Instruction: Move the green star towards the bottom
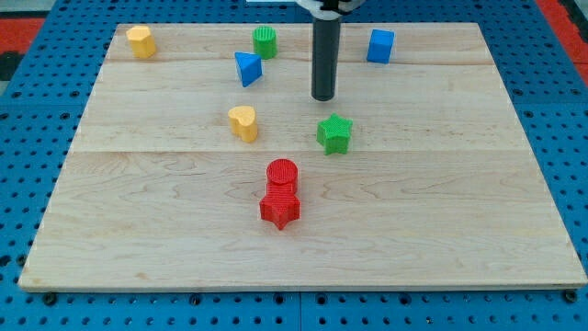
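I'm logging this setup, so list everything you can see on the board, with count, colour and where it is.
green star: one, green, centre, just right of middle
green cylinder: one, green, top, near centre
blue triangle: one, blue, below-left of the green cylinder
blue cube: one, blue, top right
yellow heart: one, yellow, left of the green star
yellow block: one, yellow, top left, shape unclear
red cylinder: one, red, lower centre
red star: one, red, touching the red cylinder's bottom side
wooden board: one, pale wood
my tip: one, dark rod, just above the green star, apart

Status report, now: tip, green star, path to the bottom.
My tip just above green star, apart. Star mid-board. Path down open; red cylinder and red star lower left.
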`<state>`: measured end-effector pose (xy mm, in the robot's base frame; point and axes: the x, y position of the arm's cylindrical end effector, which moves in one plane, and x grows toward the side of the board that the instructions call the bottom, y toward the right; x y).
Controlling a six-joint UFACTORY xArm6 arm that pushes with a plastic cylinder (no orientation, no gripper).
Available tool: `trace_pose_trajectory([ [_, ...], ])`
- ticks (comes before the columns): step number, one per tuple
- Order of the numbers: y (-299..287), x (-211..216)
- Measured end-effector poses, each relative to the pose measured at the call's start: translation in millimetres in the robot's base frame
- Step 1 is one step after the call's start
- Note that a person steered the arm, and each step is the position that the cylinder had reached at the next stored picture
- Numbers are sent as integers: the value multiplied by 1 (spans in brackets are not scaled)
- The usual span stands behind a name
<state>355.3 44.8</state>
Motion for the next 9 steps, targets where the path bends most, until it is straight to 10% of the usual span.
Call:
trace_pose_trajectory([
  [9,10,44],
])
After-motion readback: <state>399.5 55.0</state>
